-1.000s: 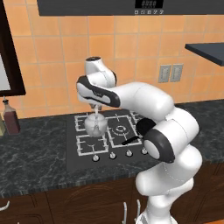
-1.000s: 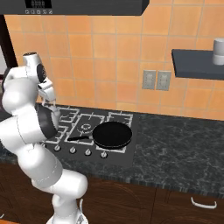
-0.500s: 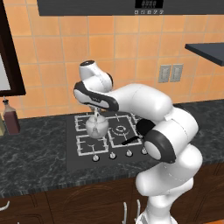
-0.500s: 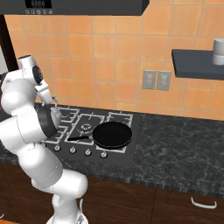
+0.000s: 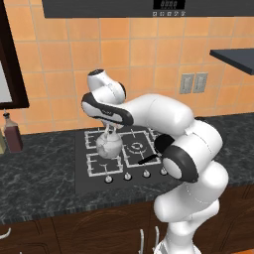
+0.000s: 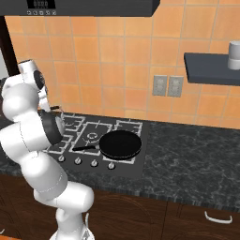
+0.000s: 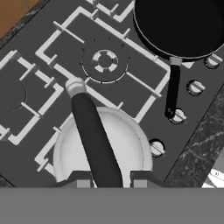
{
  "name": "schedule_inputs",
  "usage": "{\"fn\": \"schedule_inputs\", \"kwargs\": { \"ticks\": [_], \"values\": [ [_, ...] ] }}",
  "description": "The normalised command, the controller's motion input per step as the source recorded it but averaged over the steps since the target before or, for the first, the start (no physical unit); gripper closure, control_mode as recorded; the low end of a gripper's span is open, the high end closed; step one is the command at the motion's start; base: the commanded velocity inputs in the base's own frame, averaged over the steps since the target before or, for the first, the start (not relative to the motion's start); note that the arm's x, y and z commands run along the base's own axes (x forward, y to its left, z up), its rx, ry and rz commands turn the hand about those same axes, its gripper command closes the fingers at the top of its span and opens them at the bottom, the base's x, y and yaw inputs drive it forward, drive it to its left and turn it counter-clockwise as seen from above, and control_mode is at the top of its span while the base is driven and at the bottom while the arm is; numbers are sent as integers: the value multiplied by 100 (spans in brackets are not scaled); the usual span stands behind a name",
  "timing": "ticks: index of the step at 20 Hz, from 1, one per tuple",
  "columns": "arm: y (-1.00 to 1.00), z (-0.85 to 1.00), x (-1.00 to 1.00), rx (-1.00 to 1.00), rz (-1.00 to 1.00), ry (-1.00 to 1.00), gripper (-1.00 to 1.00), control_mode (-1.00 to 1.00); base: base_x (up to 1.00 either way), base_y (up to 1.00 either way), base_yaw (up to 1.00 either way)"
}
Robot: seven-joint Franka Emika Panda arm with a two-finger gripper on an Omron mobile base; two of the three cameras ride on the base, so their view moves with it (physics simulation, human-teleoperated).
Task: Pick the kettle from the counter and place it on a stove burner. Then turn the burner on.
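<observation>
Hanging from the end effector (image 7: 106, 178), kettle (image 5: 108, 144) seemingly overlaps grate (image 5: 104, 163) edge.

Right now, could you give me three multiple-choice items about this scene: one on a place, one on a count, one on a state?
1. Where is the kettle?
A. above the cooktop
B. beside the brown bottle
C. on the wall shelf

2. How many knobs line the cooktop's front?
A. two
B. four
C. six

3. What is the tool doing?
A. open over the frying pan
B. shut on the kettle's handle
C. pressing a knob

Answers: 1 A, it hangs above the front-left grate; 2 B, four small round knobs; 3 B, fingers clamp the dark handle.
</observation>
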Motion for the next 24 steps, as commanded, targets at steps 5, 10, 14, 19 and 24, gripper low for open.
{"fn": "schedule_inputs", "kwargs": {
  "ticks": [5, 10, 14, 19, 24],
  "values": [
    [5, 5, -6, -11, -21, -1, 100, -100, 0, 0, 0],
    [5, 6, 6, -2, -26, 0, 100, -100, 0, 0, 0],
    [13, 0, 8, -1, -22, 0, 100, -100, 0, 0, 0],
    [6, -22, 0, -1, -11, 0, 100, -100, 0, 0, 0],
    [3, -31, 0, -3, -6, 0, 100, -100, 0, 0, 0]
  ]
}}
